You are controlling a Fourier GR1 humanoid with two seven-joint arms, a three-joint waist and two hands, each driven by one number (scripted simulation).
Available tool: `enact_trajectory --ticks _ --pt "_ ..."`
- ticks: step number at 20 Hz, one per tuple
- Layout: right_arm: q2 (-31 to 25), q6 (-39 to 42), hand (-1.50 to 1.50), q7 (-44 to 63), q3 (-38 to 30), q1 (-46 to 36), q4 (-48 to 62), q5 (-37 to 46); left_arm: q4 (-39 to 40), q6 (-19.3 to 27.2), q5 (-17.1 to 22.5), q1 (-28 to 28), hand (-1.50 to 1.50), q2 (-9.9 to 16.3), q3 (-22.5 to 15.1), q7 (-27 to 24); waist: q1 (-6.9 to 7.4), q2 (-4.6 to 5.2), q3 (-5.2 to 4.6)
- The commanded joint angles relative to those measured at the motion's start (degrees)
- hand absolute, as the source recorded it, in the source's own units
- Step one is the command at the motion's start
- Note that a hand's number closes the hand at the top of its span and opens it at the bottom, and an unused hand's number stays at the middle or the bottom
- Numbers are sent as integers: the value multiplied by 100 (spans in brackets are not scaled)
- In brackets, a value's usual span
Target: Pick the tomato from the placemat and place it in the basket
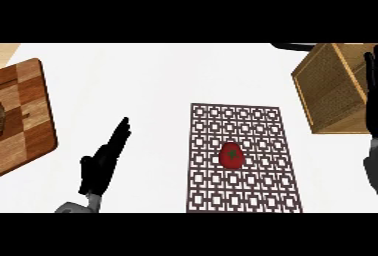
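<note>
A red tomato (232, 154) with a green stem spot lies near the middle of a brown lattice-patterned placemat (244, 195) on the white counter. The wicker basket (328, 92) stands at the upper right, beyond the placemat's far right corner. My left hand (102, 162) shows at the lower left, open with fingers straight and pointing up, well to the left of the placemat. My right hand (371, 167) is at the view's right edge, partly cut off, with straight fingers reaching up alongside the basket's right side. Neither hand touches the tomato.
A wooden cutting board (26, 117) lies at the left edge, with a dark object on it cut off by the frame. A dark shape (294, 46) sits behind the basket at the top.
</note>
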Motion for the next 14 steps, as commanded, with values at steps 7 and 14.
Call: enact_trajectory --ticks 7,14 --pt "-661 2237 150 -774 1405 -949 -58 745 -37 -65 260 -618 0 652 795 579 460 4 246" --pt "1748 64 -150 -739 3400 -822 -270 2739 76 -146 540 -1062 0 1001 1281 1276 39 -92 278"
